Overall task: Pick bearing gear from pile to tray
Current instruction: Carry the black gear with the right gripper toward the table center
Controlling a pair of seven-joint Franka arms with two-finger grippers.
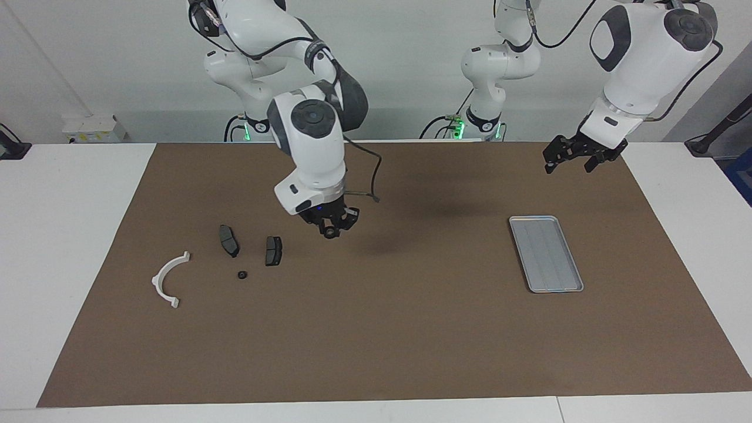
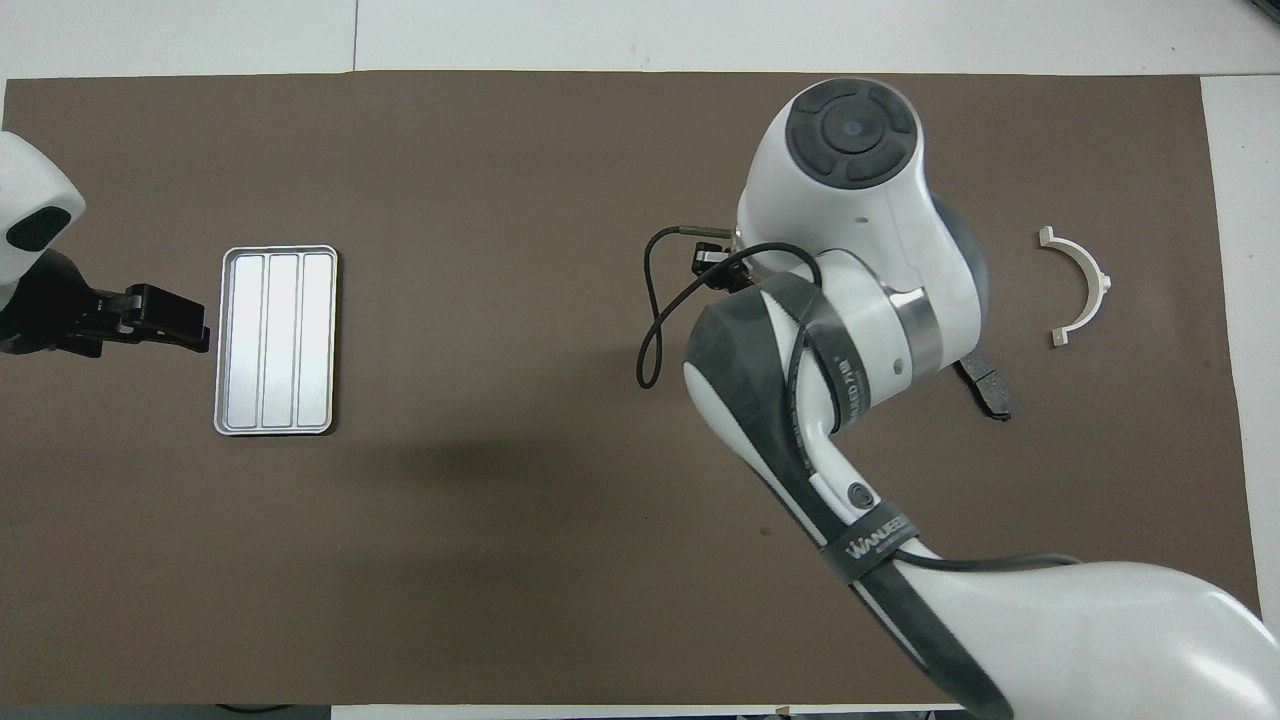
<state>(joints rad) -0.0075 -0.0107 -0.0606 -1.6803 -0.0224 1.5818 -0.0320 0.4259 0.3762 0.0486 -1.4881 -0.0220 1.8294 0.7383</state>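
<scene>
My right gripper [image 1: 331,230] hangs over the brown mat [image 1: 376,329], beside the pile on the tray's side. It is shut on a small black round bearing gear [image 1: 331,234]. In the overhead view the arm's wrist covers both. The pile holds a white curved arc [image 1: 167,281] [image 2: 1080,285], two dark grey pads [image 1: 228,240] [image 1: 273,250] and another small black round piece [image 1: 241,274]. The silver tray [image 1: 545,252] [image 2: 275,340] lies bare toward the left arm's end. My left gripper [image 1: 568,161] [image 2: 190,330] waits open in the air just off the tray's edge.
The brown mat covers most of the white table [image 1: 59,235]. In the overhead view only one pad's end [image 2: 988,388] shows past the right arm. A black cable [image 2: 650,330] loops off the right wrist.
</scene>
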